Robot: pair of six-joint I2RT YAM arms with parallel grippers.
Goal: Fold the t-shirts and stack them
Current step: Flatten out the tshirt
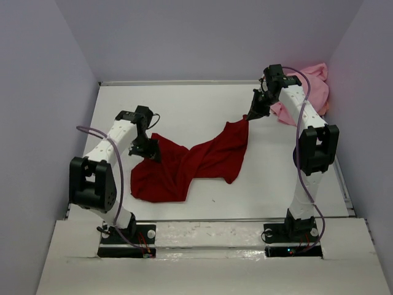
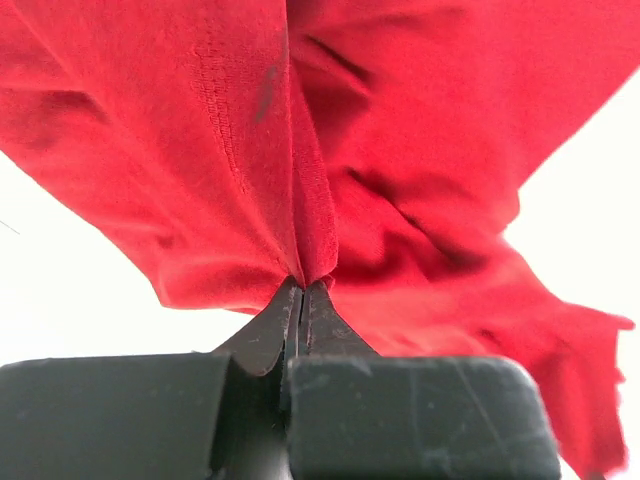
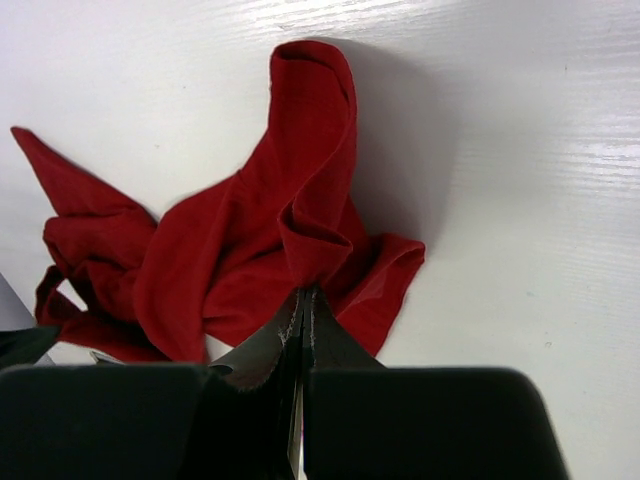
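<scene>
On table [image 1: 184, 104]: red shirt [image 1: 190, 163] crumpled, pinched at each end by left gripper [image 1: 153, 153] and right gripper [image 1: 250, 117]; pink shirt [image 1: 313, 83] partly hidden behind right arm.

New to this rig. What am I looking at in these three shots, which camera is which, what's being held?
Two robot arms are bolted at the near edge of a white table. The wide shot comes from a fixed camera above and behind them; the other two come from cameras on each wrist, looking past that arm's own fingers. The left gripper and the right gripper are each pinched shut on the dark red t-shirt, which lies crumpled between them with its far end lifted. A light pink t-shirt sits bunched in the far right corner, untouched.
</scene>
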